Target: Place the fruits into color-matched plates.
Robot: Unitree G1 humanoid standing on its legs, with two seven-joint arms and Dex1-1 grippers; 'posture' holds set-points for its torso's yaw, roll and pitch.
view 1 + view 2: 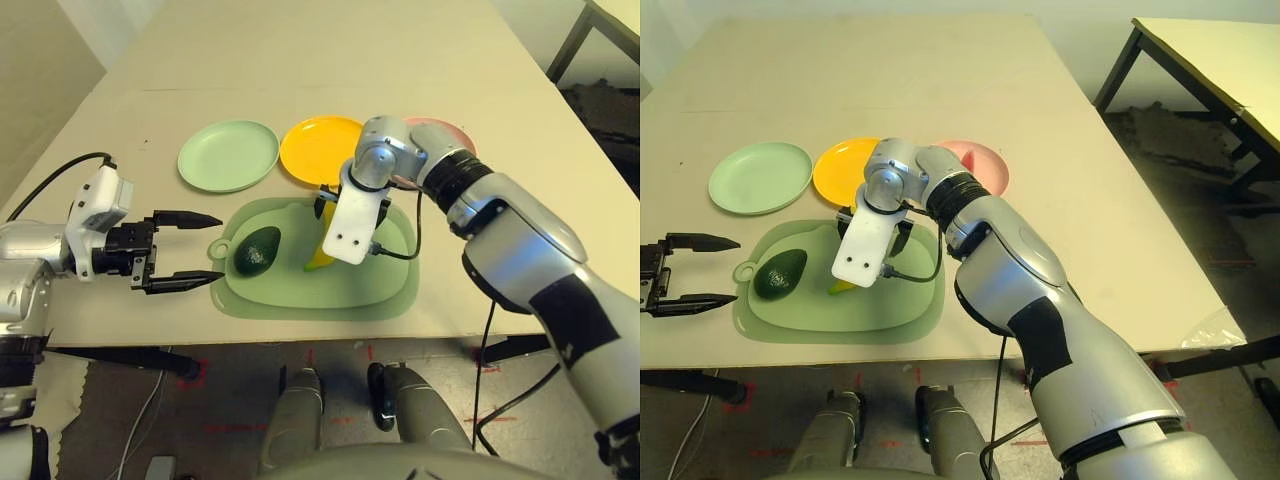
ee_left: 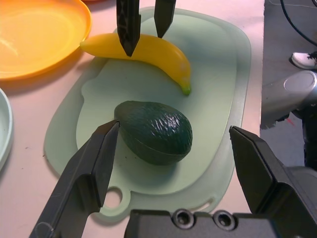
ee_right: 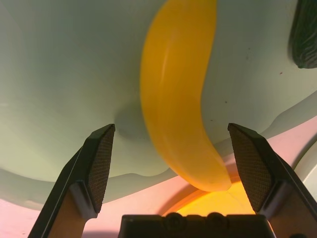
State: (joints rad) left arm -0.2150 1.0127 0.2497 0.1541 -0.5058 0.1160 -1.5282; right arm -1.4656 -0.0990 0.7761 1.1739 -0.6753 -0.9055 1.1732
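A dark green avocado and a yellow banana lie on a pale green mat. Behind the mat stand a mint green plate, a yellow plate and a pink plate, the last partly hidden by my right arm. My left gripper is open, level with the avocado and just left of the mat's ring tab. My right gripper points down over the banana's far end, open, with one finger on each side of it.
The mat reaches close to the table's front edge. A black cable loops from my right wrist over the mat. Another table stands to the far right. The tabletop behind the plates is bare.
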